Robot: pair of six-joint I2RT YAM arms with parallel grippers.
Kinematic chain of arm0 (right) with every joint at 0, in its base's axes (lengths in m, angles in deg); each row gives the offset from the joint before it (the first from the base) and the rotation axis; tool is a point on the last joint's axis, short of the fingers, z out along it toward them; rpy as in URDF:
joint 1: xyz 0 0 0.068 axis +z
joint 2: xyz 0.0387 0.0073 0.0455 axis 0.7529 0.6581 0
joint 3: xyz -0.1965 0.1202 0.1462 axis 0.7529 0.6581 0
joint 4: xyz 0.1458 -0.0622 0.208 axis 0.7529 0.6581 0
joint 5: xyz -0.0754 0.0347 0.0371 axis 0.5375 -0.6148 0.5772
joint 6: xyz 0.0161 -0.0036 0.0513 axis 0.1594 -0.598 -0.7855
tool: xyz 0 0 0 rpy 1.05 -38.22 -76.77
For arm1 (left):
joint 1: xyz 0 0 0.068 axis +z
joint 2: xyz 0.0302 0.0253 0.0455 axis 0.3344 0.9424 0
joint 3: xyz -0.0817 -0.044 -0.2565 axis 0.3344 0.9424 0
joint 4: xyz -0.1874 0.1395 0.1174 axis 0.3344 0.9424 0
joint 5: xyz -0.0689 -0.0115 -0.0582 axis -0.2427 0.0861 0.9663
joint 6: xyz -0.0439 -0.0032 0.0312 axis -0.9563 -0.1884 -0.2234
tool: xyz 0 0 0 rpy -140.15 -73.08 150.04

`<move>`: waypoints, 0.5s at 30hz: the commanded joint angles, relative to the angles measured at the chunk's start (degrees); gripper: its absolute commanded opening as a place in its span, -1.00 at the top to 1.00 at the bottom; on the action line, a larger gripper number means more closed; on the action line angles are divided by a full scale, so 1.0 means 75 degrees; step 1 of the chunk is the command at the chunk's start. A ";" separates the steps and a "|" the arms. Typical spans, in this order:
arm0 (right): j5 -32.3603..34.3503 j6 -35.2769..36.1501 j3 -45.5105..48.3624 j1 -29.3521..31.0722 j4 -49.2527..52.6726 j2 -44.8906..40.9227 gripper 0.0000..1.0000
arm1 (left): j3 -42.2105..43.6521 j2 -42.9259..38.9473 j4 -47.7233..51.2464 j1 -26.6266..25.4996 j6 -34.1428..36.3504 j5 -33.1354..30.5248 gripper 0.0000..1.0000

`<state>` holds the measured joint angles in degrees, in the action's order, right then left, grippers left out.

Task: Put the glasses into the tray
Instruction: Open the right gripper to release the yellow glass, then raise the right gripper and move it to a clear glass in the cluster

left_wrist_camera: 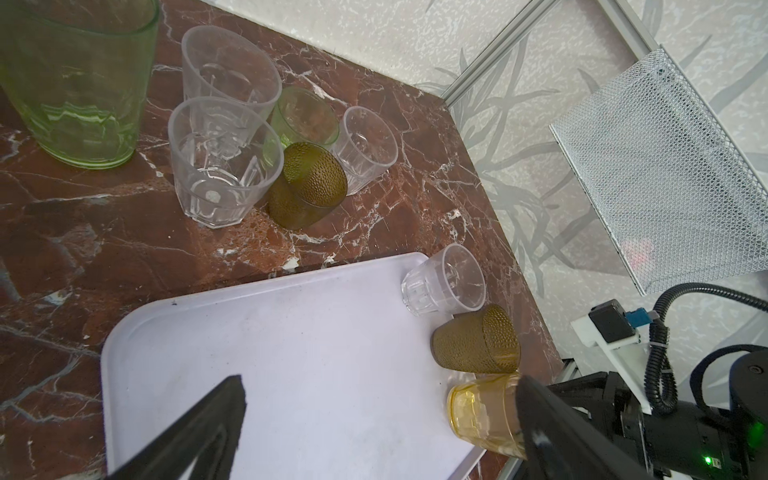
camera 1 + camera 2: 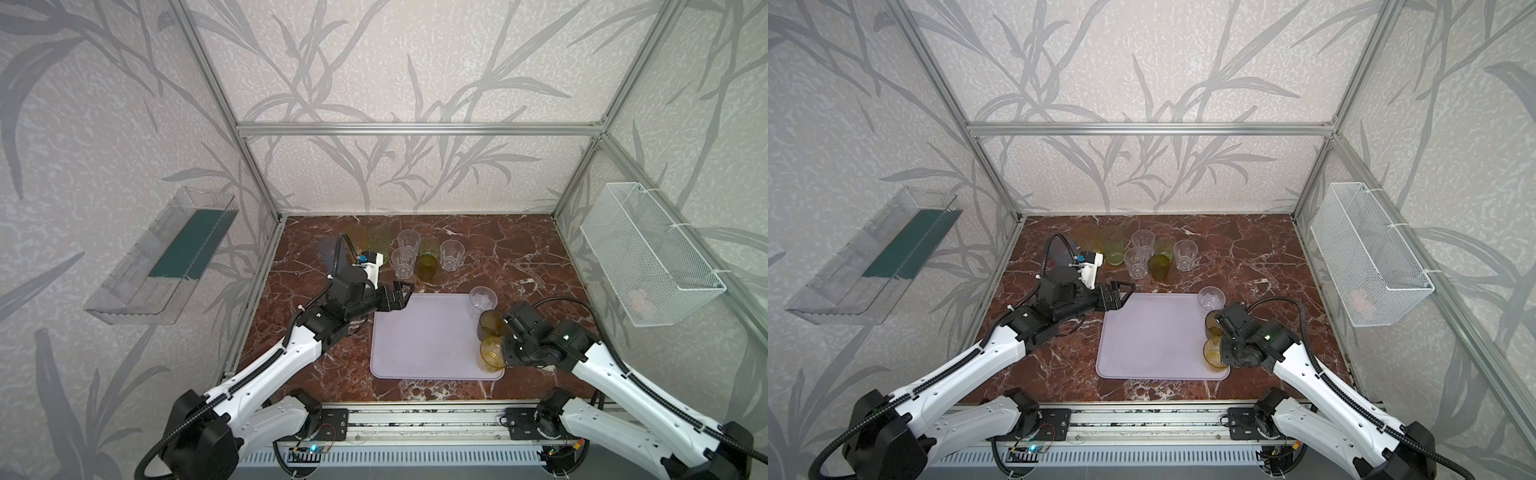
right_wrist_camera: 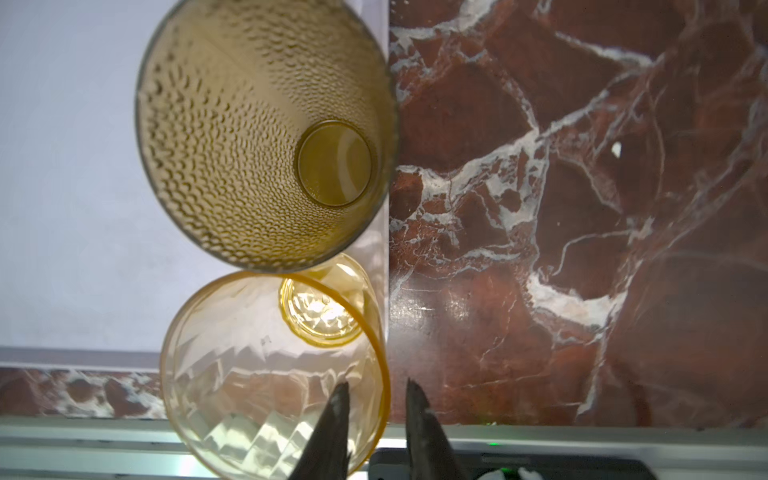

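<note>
left end effector (image 2: 409, 293): spread wide, empty | right end effector (image 3: 376, 384): parted, astride amber glass (image 3: 249, 374) rim | spot: tray (image 2: 428, 340) 5 o'clock corner

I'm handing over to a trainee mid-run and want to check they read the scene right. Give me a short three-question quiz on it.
1. How many glasses stand on the tray?
2. True or false: the left pincer holds a glass.
3. Whose rim does the right pincer straddle: A clear glass, B amber glass, C olive-brown glass?
Key: 1 three; 2 false, it is open and empty; 3 B.
</note>
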<state>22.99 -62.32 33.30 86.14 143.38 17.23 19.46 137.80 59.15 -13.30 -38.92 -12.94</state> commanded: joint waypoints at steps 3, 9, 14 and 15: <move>-0.0063 -0.0161 -0.0081 0.0055 0.0006 -0.0136 -0.13 | 0.0091 -0.0183 0.0093 0.0042 0.0160 -0.0081 -0.99; -0.0095 0.0027 -0.0229 0.0061 -0.0182 -0.0572 -0.61 | 0.0039 -0.0133 0.0370 0.0053 -0.0138 -0.0463 -0.98; 0.0050 -0.0021 -0.0428 0.0044 -0.0240 -0.0895 -0.75 | 0.0021 0.0021 0.0117 0.0050 -0.0392 -0.0169 -0.99; 0.0021 -0.0015 -0.0514 0.0035 -0.0274 -0.0897 -0.75 | 0.0093 0.0045 -0.0030 0.0063 -0.0454 -0.0129 -0.98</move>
<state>22.33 -62.67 32.32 86.29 142.16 11.26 19.68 137.74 60.62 -13.17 -40.60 -14.60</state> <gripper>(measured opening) 0.873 0.993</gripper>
